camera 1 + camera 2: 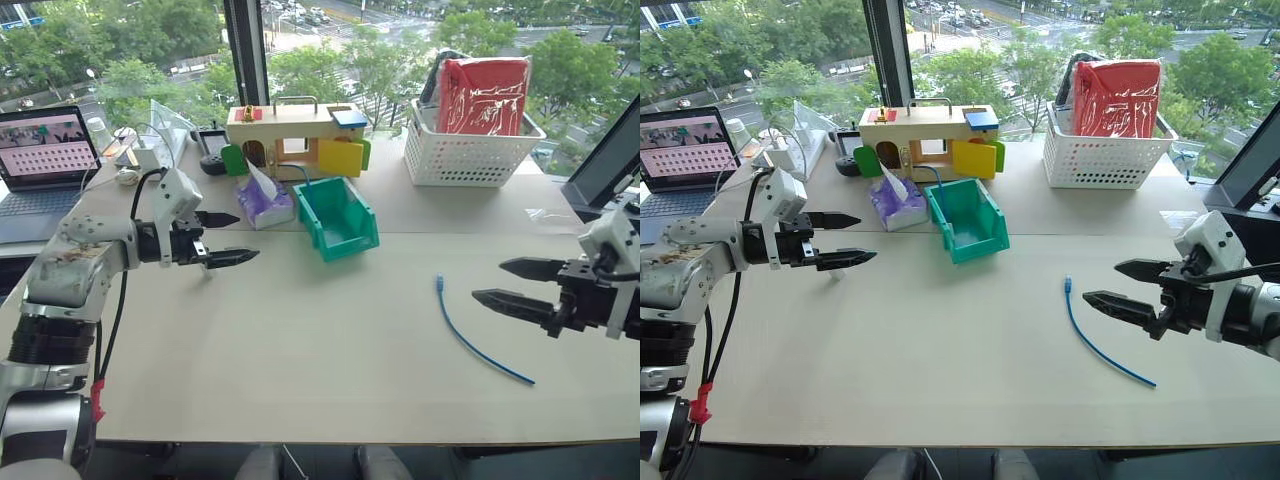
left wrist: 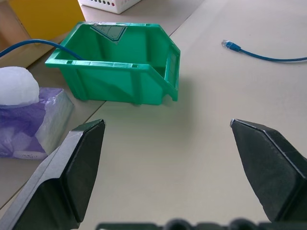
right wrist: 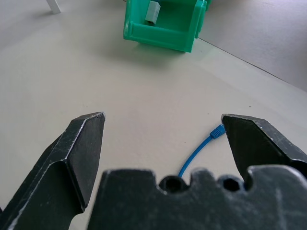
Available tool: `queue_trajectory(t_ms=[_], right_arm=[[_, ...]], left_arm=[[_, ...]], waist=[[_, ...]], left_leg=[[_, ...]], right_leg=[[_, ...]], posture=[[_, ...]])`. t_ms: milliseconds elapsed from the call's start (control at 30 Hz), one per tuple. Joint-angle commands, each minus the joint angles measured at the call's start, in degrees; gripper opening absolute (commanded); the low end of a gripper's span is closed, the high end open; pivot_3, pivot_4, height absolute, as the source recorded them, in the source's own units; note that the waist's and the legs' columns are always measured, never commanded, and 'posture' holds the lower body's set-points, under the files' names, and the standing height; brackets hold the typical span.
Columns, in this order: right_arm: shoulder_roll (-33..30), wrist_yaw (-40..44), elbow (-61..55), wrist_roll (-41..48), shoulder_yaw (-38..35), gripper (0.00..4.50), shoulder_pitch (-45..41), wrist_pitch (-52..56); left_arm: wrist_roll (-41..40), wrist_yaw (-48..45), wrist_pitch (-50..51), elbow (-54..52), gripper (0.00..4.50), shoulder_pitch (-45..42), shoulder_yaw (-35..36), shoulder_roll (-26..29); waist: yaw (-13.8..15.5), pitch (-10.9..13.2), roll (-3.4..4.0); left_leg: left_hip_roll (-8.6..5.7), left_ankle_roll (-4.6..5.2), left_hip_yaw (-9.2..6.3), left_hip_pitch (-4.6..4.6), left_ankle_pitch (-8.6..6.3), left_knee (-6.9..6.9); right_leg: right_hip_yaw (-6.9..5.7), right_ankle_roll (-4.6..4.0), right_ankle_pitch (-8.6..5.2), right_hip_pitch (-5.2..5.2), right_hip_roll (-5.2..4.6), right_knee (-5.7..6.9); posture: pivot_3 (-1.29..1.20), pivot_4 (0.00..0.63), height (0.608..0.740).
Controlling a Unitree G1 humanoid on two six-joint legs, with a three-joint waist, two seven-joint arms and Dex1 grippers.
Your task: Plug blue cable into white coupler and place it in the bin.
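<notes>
A green plastic bin with a sloped open front sits near the middle of the pale table. The right wrist view looks into its mouth and shows a small white boxy block inside, probably the white coupler, though it is too small there to be sure. Beside the bin stands a purple tissue pack, and behind it a wooden toy house with coloured flaps. To the right, at the back, a white slotted basket holds a red bag. The thin light-blue cable lies loose on the table, between the bin and the right gripper, whose jaws stand wide and empty just beside it. The left gripper hovers left of the bin, jaws spread wide, holding nothing.
</notes>
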Motion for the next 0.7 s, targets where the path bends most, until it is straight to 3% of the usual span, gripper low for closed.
queue_trajectory(t_ms=[33,200,467,700], right_arm=[[1.91,-2.70,-0.15,-2.95,-0.31,4.49,0.61,-3.41],[8.71,-12.32,4.81,-15.10,13.15,4.49,-2.44,-10.14],[19.43,-20.70,15.79,-21.17,20.82,4.49,-13.48,-10.11],[23.71,-22.14,26.69,-27.06,25.82,4.49,-19.78,-11.66]], left_arm=[[-2.56,-2.86,1.76,-1.11,4.50,-2.23,1.70,0.63],[-5.08,-11.03,4.99,-8.96,4.50,2.28,-0.10,5.34],[-8.34,-9.44,7.96,-16.32,4.50,7.62,3.90,6.48],[-9.93,-7.88,8.99,-18.92,4.50,9.57,5.42,6.96]], waist=[[0.04,0.00,0.00],[-0.42,-0.20,-0.34],[-0.29,-0.14,-0.21],[-0.10,-0.14,-0.21]], left_leg=[[0.00,0.00,0.00,0.00,0.00,0.00],[0.07,0.00,0.04,-0.02,0.00,0.01],[0.35,0.00,0.16,0.13,0.00,0.03],[0.50,0.00,0.13,0.14,0.00,0.03]], right_leg=[[0.00,0.00,0.00,0.00,0.00,0.00],[0.01,-0.01,0.01,-0.04,0.06,-0.02],[0.17,-0.17,0.11,-0.01,0.36,0.01],[0.18,-0.31,0.18,-0.06,0.57,0.03]], posture=[[0.00,0.150,0.733],[0.00,0.150,0.733],[0.00,0.150,0.733],[0.00,0.150,0.733]])
